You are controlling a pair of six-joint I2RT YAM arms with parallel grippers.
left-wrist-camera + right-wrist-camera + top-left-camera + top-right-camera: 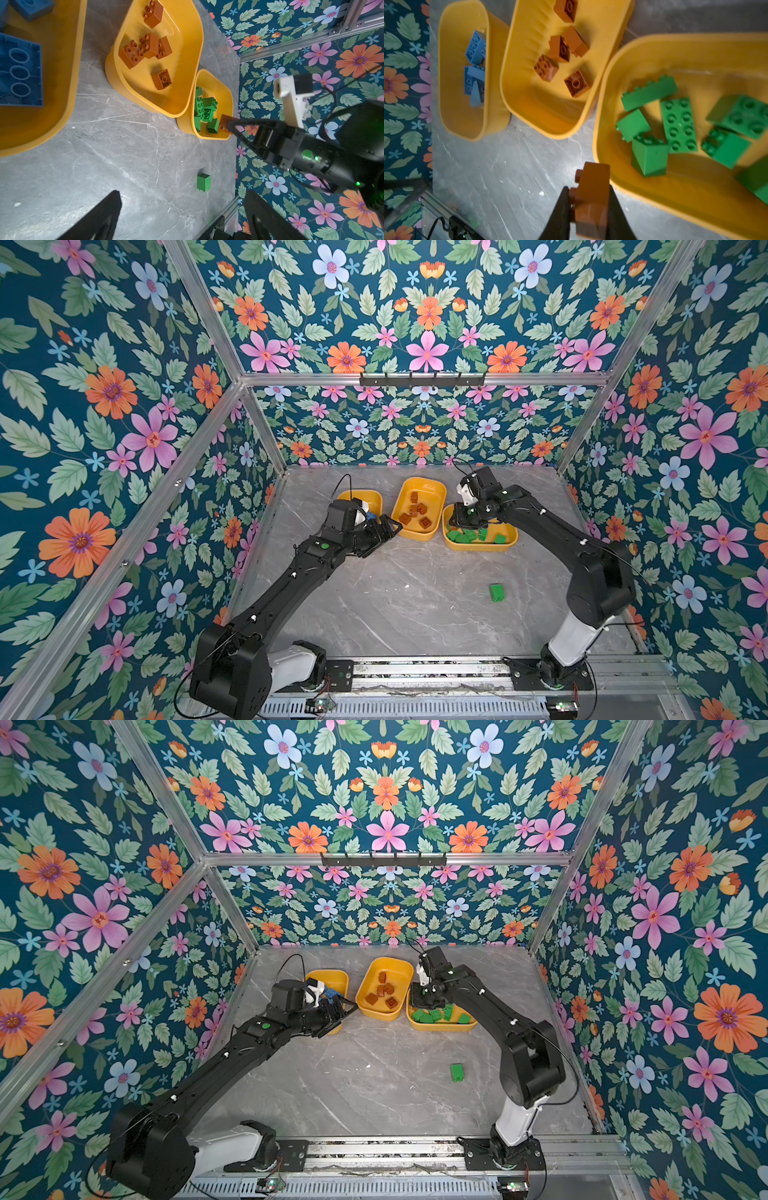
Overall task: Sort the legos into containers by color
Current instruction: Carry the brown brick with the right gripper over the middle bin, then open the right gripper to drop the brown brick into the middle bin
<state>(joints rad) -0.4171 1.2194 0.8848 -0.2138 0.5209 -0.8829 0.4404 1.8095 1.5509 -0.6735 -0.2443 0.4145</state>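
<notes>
Orange brick [593, 180] clamped in right end effector [588, 188] — by rim of green-filled tub [599, 116].

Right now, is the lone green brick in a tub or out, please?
Out: the green brick lies on the table, apart from the green-filled tub.

The left arm [286, 589] and right arm [548, 518] are matte black, made of boxy links on thick round joints, each with a white base link [575, 635]. Small white fittings [252, 618] dot the links. A green dot [324, 546] marks the left wrist. Thin black cables [347, 475] loop to white wrist cameras [465, 494]. The right pincer [588, 187] has black tapering fingers.
</notes>
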